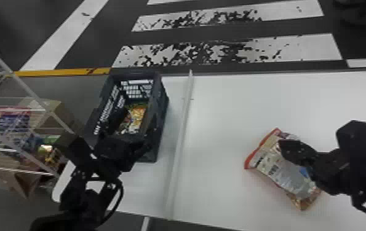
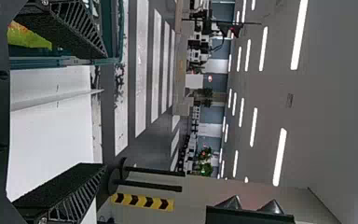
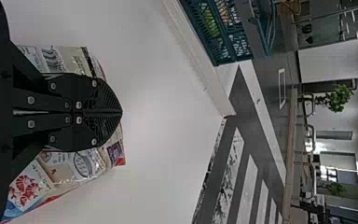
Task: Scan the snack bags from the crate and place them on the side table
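My left gripper [image 1: 136, 125] is at the near end of the dark crate [image 1: 163, 101], over yellow and green snack bags [image 1: 139, 115] inside it. In the left wrist view the gripper [image 2: 105, 111] stands wide open, with one finger over the crate [image 2: 65, 61] near a yellow-green bag [image 2: 30, 36]. A snack bag with a red edge [image 1: 277, 169] lies flat on the white table. Above that bag is my right gripper [image 1: 283, 146]. The right wrist view shows the gripper [image 3: 121, 112] shut, its fingers together, partly covering the bag [image 3: 81, 165].
A raised white strip [image 1: 180, 132] crosses the white table [image 1: 222, 107] between crate and loose bag. At the left stands a wire rack [image 1: 22, 83] with packages and cardboard boxes. Striped floor lies beyond the table.
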You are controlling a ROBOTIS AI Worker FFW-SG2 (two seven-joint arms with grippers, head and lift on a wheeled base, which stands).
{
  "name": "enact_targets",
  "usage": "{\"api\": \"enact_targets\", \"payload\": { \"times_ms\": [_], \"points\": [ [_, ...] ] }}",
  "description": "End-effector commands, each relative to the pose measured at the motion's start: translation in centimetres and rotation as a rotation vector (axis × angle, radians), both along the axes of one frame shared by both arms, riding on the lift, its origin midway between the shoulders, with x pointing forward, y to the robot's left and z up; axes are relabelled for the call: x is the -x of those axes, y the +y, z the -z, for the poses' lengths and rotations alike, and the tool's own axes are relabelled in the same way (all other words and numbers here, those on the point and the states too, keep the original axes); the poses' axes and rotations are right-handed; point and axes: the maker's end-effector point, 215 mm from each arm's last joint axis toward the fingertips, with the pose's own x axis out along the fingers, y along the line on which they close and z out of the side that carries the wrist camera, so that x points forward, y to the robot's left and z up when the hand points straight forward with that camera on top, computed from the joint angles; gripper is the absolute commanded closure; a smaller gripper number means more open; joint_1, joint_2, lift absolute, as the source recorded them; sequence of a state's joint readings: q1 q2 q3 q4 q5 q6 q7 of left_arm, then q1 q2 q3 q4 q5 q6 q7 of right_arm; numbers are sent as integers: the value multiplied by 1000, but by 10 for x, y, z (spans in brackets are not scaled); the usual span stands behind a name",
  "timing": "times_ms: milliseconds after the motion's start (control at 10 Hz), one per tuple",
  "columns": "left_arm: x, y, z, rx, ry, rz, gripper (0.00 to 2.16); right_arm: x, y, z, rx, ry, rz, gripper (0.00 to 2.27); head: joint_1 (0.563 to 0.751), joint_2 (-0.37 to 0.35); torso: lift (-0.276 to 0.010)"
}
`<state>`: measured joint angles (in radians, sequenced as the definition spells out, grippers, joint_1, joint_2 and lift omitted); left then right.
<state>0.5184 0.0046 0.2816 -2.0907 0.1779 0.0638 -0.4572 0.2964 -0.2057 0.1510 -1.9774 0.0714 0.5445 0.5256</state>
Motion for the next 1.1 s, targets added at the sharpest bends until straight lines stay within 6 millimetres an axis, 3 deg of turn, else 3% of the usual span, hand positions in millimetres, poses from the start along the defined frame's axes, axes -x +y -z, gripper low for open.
{"api": "enact_targets", "payload": {
  "times_ms": [0,300,600,800,1000],
  "points": [
    [-1,-3,0,7,2,1,39,-11,-10,14,51,3,7,2213,695,225,-94],
    [-3,-5,3,8,11,4,39,-12,-18,57,116,51,0,2213,695,198,-94],
    [-3,-5,3,7,12,4,39,-8,-15,68,118,44,-5,2213,695,197,-94],
    [-3,-7,3,8,14,9,39,-11,-17,37,89,-6,15,2213,695,196,-94],
    [-2,-6,3,8,13,8,39,6,-16,6,66,-29,24,2213,695,193,-94]
  ]
}}
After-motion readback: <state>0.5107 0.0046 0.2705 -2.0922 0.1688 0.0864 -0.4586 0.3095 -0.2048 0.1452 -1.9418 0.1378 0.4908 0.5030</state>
